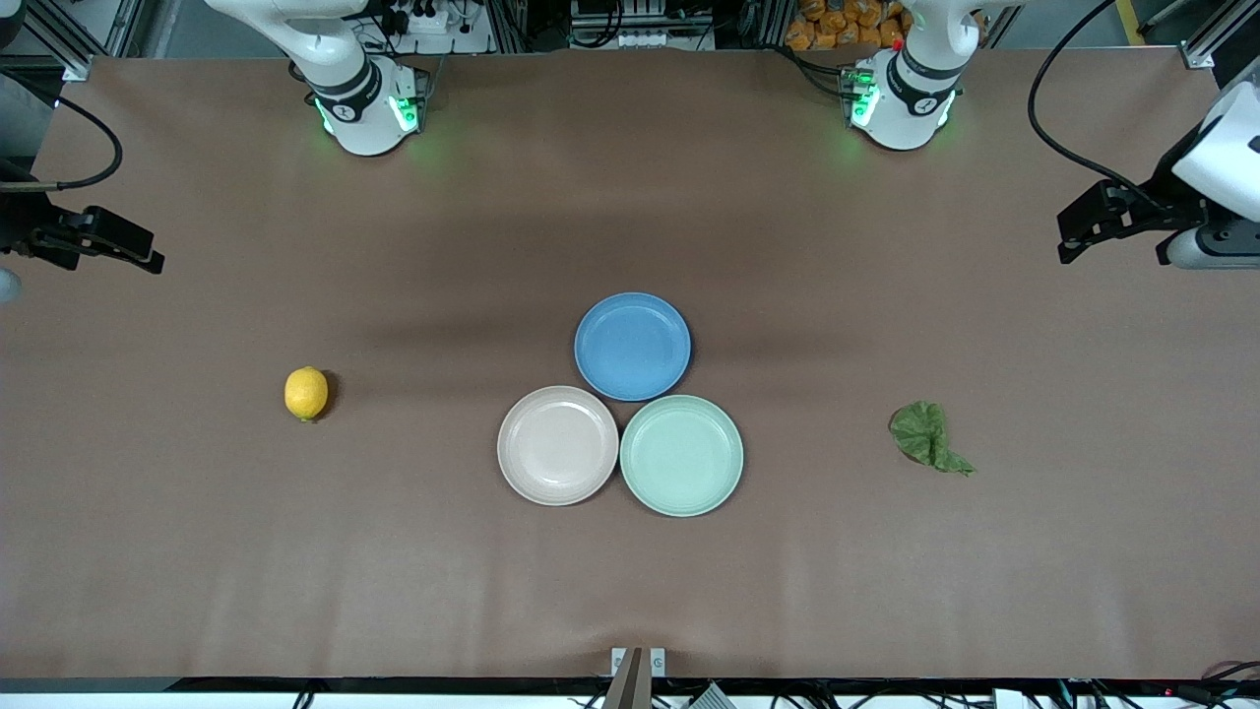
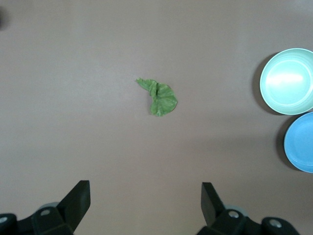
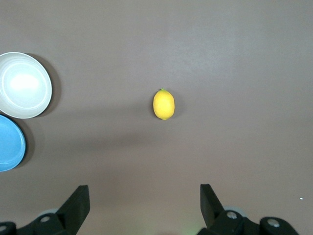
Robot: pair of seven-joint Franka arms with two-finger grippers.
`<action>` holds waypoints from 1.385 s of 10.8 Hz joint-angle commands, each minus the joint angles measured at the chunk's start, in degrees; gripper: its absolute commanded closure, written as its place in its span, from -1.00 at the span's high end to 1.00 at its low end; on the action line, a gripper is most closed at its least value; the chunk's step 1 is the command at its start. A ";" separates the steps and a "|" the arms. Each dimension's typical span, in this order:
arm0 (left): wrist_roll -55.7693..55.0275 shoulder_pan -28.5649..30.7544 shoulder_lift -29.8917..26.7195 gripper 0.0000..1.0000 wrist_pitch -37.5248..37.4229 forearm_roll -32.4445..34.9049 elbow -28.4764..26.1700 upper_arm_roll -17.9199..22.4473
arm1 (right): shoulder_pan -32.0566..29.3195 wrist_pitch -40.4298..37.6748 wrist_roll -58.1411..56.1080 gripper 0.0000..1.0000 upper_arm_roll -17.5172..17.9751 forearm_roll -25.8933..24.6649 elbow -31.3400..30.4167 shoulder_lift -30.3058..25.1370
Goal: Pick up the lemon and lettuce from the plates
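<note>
Brown covering is spread over the whole surface [image 1: 630, 591], on which three plates are grouped at the middle: a blue plate [image 1: 632, 346] farthest from the front camera, with a beige-pink plate [image 1: 557, 445] and a mint green plate [image 1: 681, 455] nearer, the three rims touching or almost so. All three plates are seen bare. The lemon [image 1: 306, 393] is found on the bare surface toward the right arm's end, well apart from the plates; the lettuce [image 1: 925, 436] is found on the bare surface toward the left arm's end, likewise well apart. The task wording is therefore not matched by the scene: neither item is on a plate. The right end effector [image 3: 142, 205] is held high over its end of the surface with its fingers spread wide and nothing held; in the right wrist view the lemon is centred ahead of the gap between the fingers. The left end effector [image 2: 145, 205] is held likewise, wide and holding nothing, with the lettuce ahead of it, its pointed tail angled away from the plates. Each item is judged nearer to its own arm. Open room is available all round both items, and no edge or neighbouring object is judged to obstruct a straight descent.
</note>
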 commanded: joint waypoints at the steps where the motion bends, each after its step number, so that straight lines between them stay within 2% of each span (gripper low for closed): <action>1: -0.96 0.28 -0.33 1.00 1.05 -4.09 -0.08 -0.45 | -1.09 -0.39 0.03 1.00 0.69 -0.82 -0.40 -0.55; 15: -0.17 0.54 0.20 1.00 1.06 -3.05 0.36 -0.36 | -1.18 -0.47 0.21 1.00 0.68 -1.35 -0.31 -0.37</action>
